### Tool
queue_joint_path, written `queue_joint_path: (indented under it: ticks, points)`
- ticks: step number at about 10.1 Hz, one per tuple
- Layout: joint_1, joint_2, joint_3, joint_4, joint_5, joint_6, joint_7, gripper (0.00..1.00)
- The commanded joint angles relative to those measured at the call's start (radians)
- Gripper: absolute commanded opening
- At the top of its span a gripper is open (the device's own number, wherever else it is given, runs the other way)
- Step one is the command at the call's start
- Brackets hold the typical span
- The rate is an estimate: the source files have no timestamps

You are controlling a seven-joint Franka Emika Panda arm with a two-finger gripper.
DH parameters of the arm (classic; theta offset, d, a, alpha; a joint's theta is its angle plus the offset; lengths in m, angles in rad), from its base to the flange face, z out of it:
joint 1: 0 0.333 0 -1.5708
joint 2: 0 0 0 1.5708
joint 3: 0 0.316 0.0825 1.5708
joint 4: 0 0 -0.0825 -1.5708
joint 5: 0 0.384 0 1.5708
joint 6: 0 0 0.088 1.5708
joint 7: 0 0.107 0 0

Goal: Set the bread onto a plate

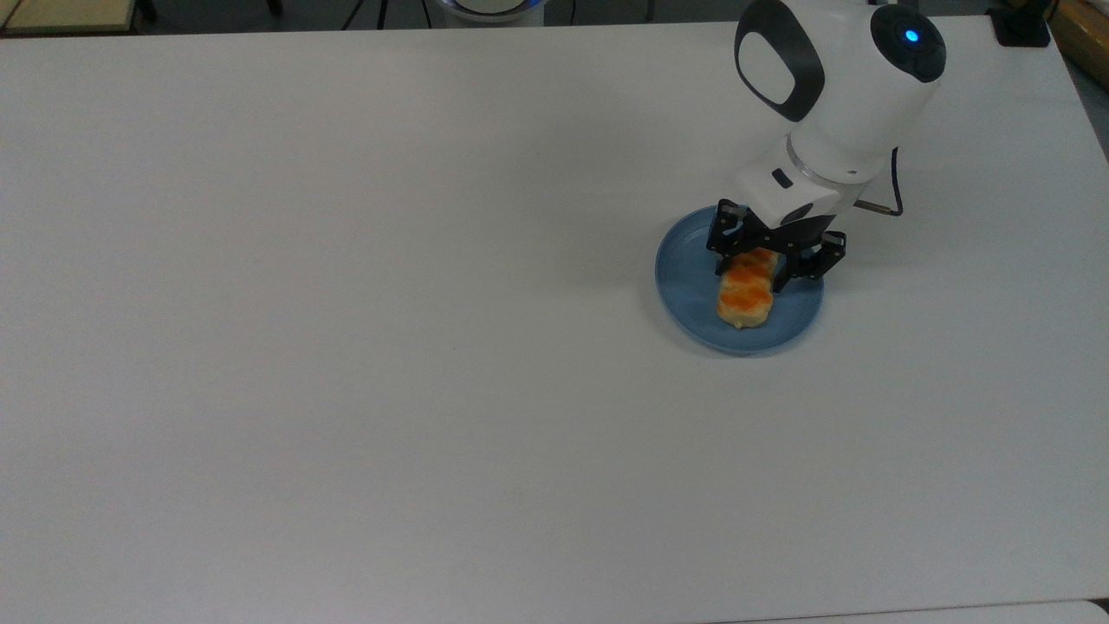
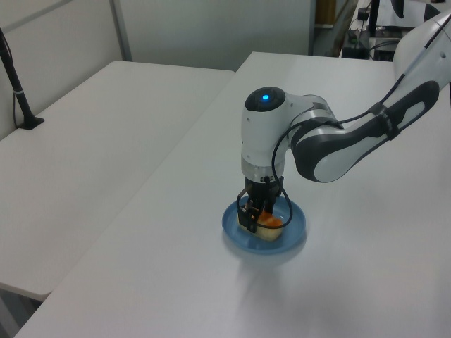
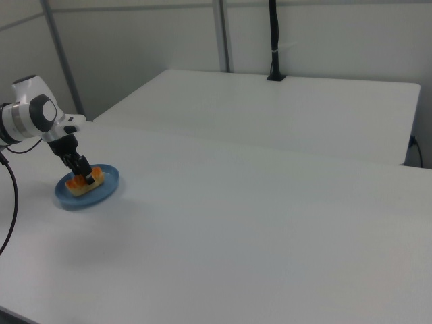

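Bread (image 1: 745, 295) lying on the blue plate (image 1: 689, 282), tool (image 1: 766, 260) low over one end, fingers spread apart, not squeezing.

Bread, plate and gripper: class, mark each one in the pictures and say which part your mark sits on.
bread (image 1: 745, 297), top view, on its orange-brown glazed top.
blue plate (image 1: 684, 276), top view, on the bare floor of its left side.
gripper (image 1: 766, 258), top view, midway between the black fingertips at the bread's far end.
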Motion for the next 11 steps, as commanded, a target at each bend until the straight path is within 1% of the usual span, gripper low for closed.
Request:
queue_joint_path:
  ticks: [1, 2, 4, 5, 7, 8, 9, 10, 11]
  points:
    - [0.018, -0.009, -0.016, -0.005, -0.029, 0.016, 0.033, 1.00]
    - [0.018, -0.041, -0.017, -0.008, -0.026, 0.004, 0.031, 1.00]
    - [-0.006, -0.124, -0.019, -0.019, -0.026, -0.103, 0.010, 1.00]
    - [-0.038, -0.177, -0.019, -0.022, -0.014, -0.179, -0.062, 1.00]
    - [-0.132, -0.277, -0.019, -0.021, 0.054, -0.337, -0.233, 1.00]
    - [-0.193, -0.323, -0.019, -0.018, 0.071, -0.406, -0.319, 1.00]
    - [-0.247, -0.360, -0.022, -0.016, 0.071, -0.454, -0.392, 1.00]
    - [-0.288, -0.386, -0.023, -0.016, 0.072, -0.485, -0.458, 1.00]
    - [-0.343, -0.414, -0.028, -0.015, 0.091, -0.504, -0.534, 1.00]
